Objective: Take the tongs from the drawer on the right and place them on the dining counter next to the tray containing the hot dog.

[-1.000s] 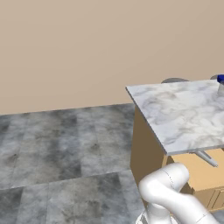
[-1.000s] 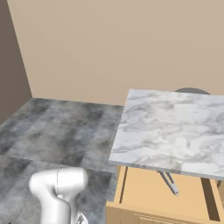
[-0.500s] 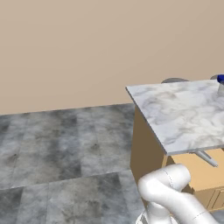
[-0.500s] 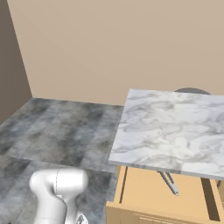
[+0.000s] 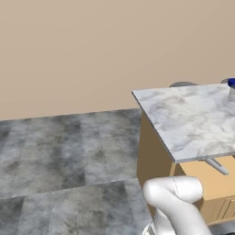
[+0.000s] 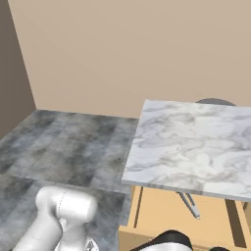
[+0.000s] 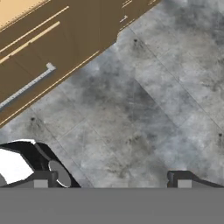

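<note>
The hand [image 7: 109,177] hangs wide and empty above the grey floor [image 7: 148,109], beside the tabletop's [image 6: 191,142] wood base [image 7: 57,39].

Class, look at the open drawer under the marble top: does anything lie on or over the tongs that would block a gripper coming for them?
Partly. The marble top overhangs the drawer and hides the far end of the tongs; nothing lies on them.

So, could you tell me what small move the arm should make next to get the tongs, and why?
Probably swing the open gripper up towards the open drawer. The hand view looks at the grey floor, with nothing between the fingertips, while the tongs lie in the drawer under the marble top's edge.
</note>
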Available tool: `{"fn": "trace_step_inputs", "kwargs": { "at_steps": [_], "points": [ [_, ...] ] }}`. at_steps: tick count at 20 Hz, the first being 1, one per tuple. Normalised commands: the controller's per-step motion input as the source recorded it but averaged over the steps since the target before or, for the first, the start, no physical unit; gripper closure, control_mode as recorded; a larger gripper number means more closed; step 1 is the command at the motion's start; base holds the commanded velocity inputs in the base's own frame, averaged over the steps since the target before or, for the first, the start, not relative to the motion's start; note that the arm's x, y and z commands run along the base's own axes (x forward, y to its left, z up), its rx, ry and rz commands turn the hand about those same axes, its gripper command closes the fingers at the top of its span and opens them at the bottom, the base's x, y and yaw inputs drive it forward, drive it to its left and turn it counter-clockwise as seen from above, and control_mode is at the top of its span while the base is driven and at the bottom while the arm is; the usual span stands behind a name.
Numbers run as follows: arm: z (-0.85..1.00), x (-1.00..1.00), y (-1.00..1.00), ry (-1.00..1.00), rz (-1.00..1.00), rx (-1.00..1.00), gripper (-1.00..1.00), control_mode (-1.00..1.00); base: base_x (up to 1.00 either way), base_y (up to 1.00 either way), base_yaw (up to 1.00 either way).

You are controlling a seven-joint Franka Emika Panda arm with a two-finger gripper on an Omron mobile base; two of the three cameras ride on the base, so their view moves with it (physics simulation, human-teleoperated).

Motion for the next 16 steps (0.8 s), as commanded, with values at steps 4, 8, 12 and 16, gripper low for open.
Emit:
{"fn": "trace_step_inputs", "kwargs": {
  "at_steps": [4, 8, 12, 16],
  "points": [
    [0.00, 0.00, 0.00, 0.00, 0.00, 0.00, -1.00, -1.00, 0.00, 0.00, 0.00],
    [0.19, 0.04, 0.00, 0.02, 0.00, 0.00, -1.00, -1.00, 0.00, 0.00, 0.00],
    [0.18, 0.18, 0.00, 0.04, 0.01, 0.00, -1.00, -1.00, 0.00, 0.00, 0.00],
    [0.94, 0.02, 0.00, 0.00, 0.01, 0.03, -1.00, -1.00, 0.00, 0.00, 0.00]
  ]
}}
